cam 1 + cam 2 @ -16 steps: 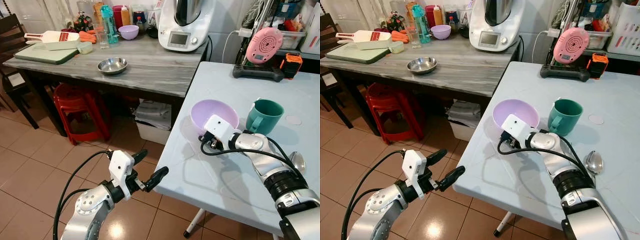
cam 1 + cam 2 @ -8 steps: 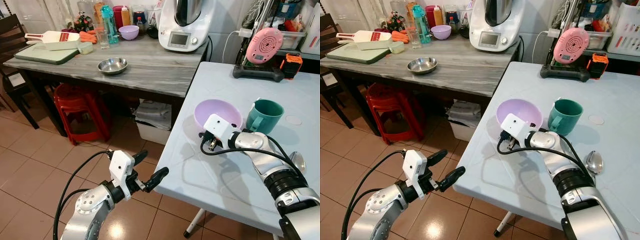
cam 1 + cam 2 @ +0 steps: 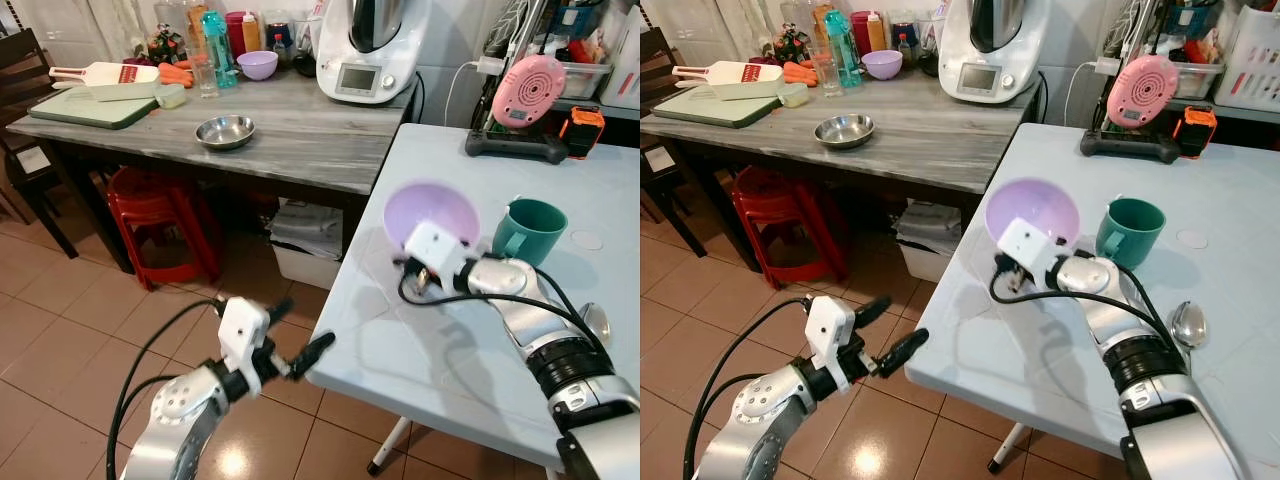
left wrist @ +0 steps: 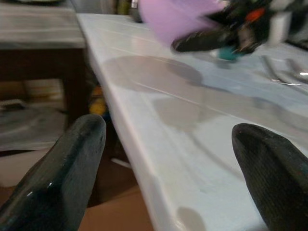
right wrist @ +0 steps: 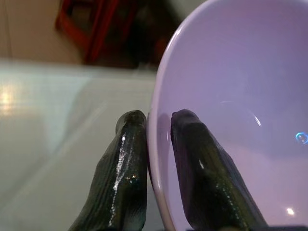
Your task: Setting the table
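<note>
A: How should this step go?
B: The left gripper (image 3: 290, 338) waits spread beside the table (image 3: 420, 350). The right gripper (image 5: 159, 159) pinches the purple bowl (image 3: 432, 213) by its rim, tilted; level it, lower gently.
A: Count?
B: One spoon (image 3: 1188, 325), one bowl, one green mug (image 3: 528, 231).

Bright, even room light is filling the head views. The white table (image 3: 470, 380) is catching soft arm shadows, and glare is bouncing off the floor tiles (image 3: 232, 462). Motion blur is smearing the purple bowl (image 4: 175, 17) in the left wrist view.
</note>
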